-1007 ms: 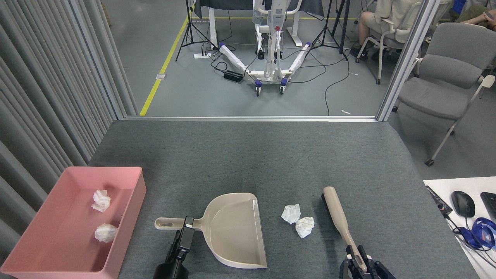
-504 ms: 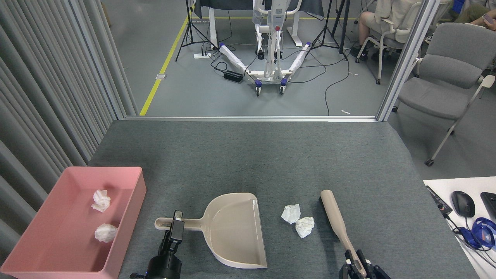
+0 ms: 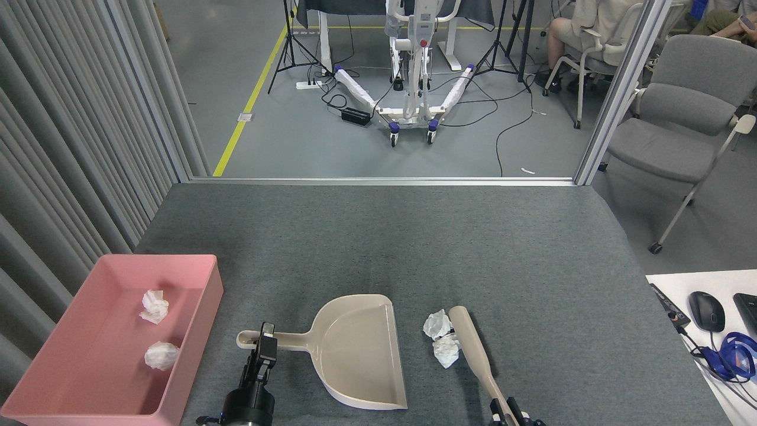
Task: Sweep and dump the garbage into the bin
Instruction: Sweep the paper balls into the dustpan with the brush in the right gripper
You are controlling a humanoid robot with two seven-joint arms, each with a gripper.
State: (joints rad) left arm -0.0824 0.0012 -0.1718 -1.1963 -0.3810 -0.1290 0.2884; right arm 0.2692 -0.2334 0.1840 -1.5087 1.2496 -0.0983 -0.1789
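Two loose wads (image 3: 440, 338) of garbage lie on the worktop (image 3: 378, 236) in the gap between the dustpan (image 3: 361, 352) and the brush (image 3: 473, 352). The brush head is pressed against their right side; the open straight lip of the dustpan faces them from the left, near but not touching. The coming push is therefore judged to run leftward, across the short gap and over that lip.

The long axis of the brush runs from its far tip, just beside the upper wad, back and to the right toward the right gripper (image 3: 510, 414) at the bottom edge. Its jaws are seen clamped on the brush handle, though they are mostly cut off by the edge. The left gripper (image 3: 264, 349) sits at the dustpan handle, which points left; its jaws appear closed on that handle, seen end-on and dark. The right arm is the nearer to the wads.

Two more wads (image 3: 157, 331) already lie in the bin (image 3: 204, 302), which stands at the left edge of the worktop, well apart from the dustpan.

The worktop is covered in grey carpet-like felt, so some drag on light tissue is to be expected. Beyond it are seen a grey floor with cables, a wheeled stand (image 3: 411, 77), a grey chair (image 3: 680, 130), and a seated person (image 3: 582, 23) at the far right.
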